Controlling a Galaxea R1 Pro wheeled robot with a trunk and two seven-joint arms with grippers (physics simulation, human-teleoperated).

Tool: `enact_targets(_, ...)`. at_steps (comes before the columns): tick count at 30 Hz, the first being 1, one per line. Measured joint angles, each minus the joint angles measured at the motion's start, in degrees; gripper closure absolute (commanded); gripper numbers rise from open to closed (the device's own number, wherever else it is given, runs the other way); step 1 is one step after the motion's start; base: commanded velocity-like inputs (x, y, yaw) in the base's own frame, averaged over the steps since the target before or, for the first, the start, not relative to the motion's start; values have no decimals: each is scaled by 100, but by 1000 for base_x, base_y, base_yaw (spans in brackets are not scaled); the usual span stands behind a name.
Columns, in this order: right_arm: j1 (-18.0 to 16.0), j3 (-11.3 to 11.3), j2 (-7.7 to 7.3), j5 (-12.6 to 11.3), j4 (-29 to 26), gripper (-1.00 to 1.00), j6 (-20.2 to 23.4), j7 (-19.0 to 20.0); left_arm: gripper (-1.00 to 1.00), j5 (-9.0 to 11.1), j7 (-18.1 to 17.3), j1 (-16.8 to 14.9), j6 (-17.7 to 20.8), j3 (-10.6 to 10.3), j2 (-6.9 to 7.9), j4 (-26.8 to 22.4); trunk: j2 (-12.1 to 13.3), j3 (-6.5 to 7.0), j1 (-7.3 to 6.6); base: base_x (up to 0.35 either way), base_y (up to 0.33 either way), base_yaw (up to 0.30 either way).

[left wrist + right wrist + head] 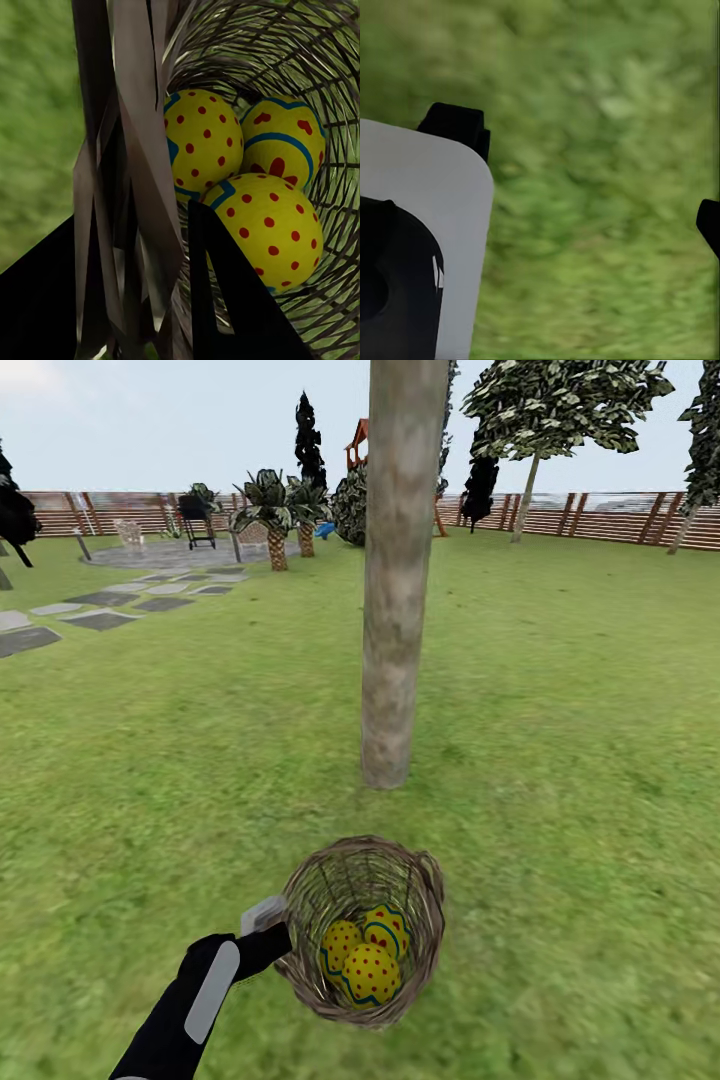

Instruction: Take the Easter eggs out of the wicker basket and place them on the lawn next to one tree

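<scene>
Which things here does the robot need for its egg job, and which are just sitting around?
Needed: three Easter eggs, wicker basket held by the left gripper, tree, lawn.

Just around: stepping stones, palms, fence, playset, grill.

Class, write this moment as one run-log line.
left gripper: shut on basket rim | eggs: three, inside basket | tree: just beyond basket | right gripper: open over lawn

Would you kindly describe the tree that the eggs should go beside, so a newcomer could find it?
On the lawn, look just beyond the wicker basket that the left claw holds by its rim. The tree rises there: a thick, bare, pale grey-brown trunk, unlike the short scaly palms and thin dark-leaved trees near the fence.
</scene>
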Motion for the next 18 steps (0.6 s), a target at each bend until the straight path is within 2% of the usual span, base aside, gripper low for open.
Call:
enact_targets(14, 1, 0, 0, 0, -1, -100, 0, 0, 100, 1, 0, 0, -1, 0, 0, 0, 0, 0, 0, 339, 0, 0)
enact_targets(16, -10, -1, -2, -9, 20, -100, 19, 15, 100, 37, 3, 31, -9, 2, 14, 26, 1, 0, 4, 0, 0, 0)
enact_targets(18, -13, 0, -1, -9, 25, -100, 16, -9, 100, -141, 5, 100, 18, -3, 30, 103, 0, -1, 4, 0, 0, 0)
